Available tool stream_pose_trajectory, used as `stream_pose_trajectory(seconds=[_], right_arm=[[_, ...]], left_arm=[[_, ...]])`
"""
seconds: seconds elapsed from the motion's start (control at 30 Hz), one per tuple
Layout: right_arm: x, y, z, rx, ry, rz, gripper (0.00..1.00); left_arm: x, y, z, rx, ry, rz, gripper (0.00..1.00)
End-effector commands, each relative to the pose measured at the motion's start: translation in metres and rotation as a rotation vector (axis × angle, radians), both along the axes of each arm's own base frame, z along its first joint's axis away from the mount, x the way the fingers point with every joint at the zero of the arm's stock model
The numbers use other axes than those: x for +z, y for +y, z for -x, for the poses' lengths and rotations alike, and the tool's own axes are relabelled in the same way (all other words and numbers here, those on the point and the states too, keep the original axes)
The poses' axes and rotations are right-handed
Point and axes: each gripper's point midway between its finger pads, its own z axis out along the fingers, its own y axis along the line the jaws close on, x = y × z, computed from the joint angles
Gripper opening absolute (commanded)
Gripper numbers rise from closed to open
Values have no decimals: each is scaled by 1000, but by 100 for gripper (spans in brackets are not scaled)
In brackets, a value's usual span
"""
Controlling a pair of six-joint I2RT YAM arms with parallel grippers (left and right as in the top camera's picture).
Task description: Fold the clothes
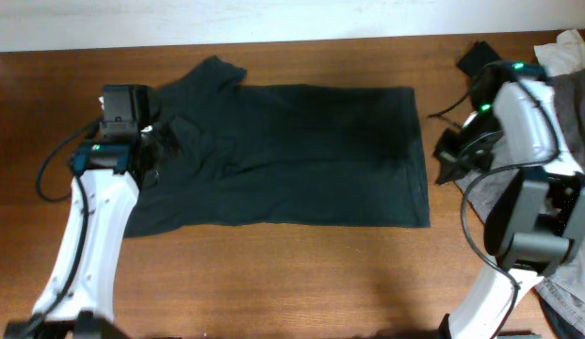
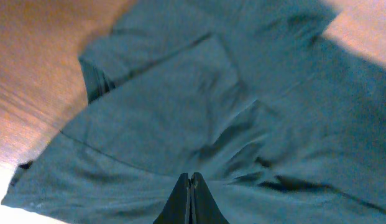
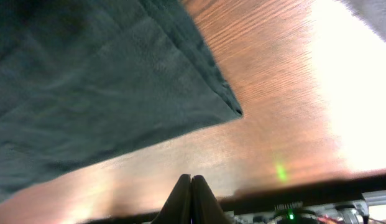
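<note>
Clothes (image 1: 301, 155) spread flat on table (image 1: 273, 282), centre, sleeve end bunched at left. Left hand (image 2: 191, 183) fully closed, tips over bunched fabric; grip on cloth unclear. Right hand (image 3: 191, 183) fully closed, empty, over bare table beside clothes' right corner.

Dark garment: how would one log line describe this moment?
dark garment: spread on table | left gripper: shut, over garment | right gripper: shut, empty, beside corner

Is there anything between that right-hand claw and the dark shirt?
Only bare wooden table separates the right gripper from the shirt, clearest in the right wrist view.
</note>
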Motion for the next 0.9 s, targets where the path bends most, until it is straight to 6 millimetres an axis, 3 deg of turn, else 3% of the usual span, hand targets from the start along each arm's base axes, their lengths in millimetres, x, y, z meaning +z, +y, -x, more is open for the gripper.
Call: stream_pose_trajectory(seconds=[0.0,0.2,0.33,0.47,0.6,0.87], right_arm=[[-18,11,14,49,50,40,4],[-57,23,25,86,51,43,4],[-81,5,34,29,71,145,4],[-99,1,40,11,60,150,4],[-107,-4,49,-2,78,166,4],[-100,-50,81,-116,212,328,4]], left_arm=[[-20,5,-5,1,62,-21,1],[-42,5,-6,0,121,-22,1],[-43,5,-6,0,124,-21,1],[-43,5,-6,0,123,-22,2],[-43,5,-6,0,122,-22,2],[-43,7,-7,6,120,-21,2]])
